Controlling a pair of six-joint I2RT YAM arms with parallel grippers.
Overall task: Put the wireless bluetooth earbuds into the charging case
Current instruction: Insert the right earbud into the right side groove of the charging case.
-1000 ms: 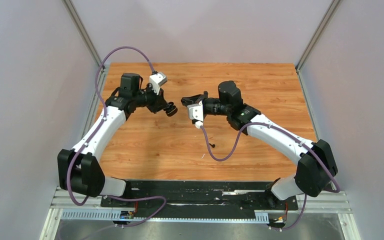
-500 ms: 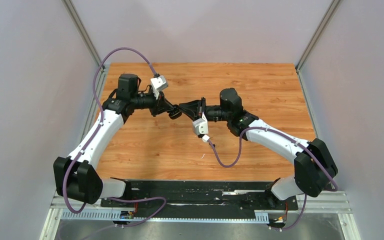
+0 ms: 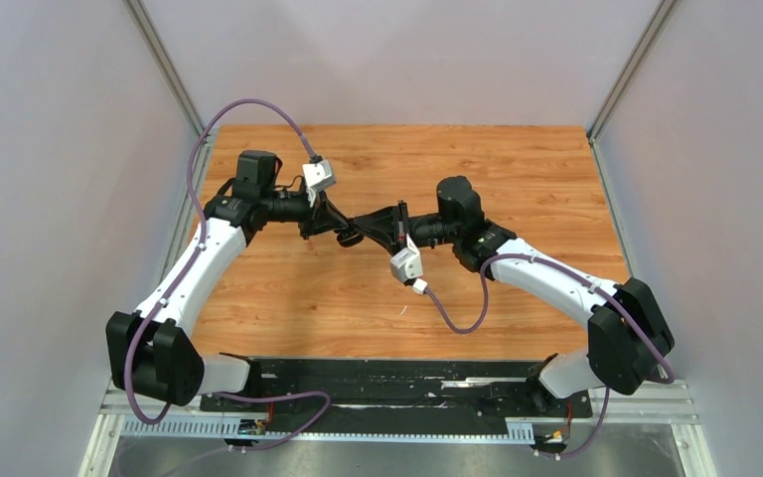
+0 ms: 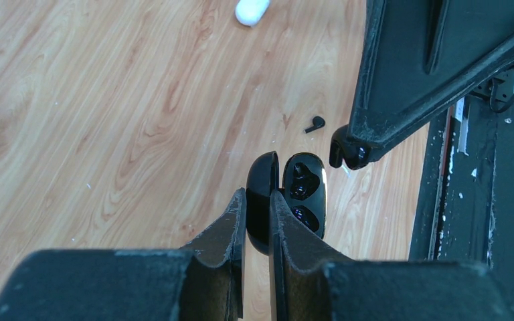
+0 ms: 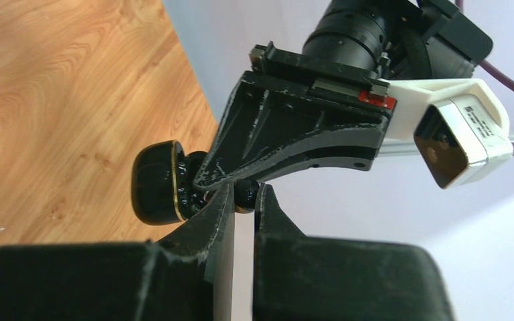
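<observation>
One loose black earbud (image 4: 315, 124) shows only from left wrist.

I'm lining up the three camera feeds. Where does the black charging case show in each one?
Top external: the charging case hangs over the table's middle.
Left wrist: lower centre, open, between the fingers.
Right wrist: left of centre, a glossy black oval.
Shared landmark: the left hand clamping it, with the right hand pinching a black earbud alongside.

Wooden table (image 4: 107, 100) bears a black earbud (image 4: 314, 124); a white object (image 4: 252, 10).
</observation>
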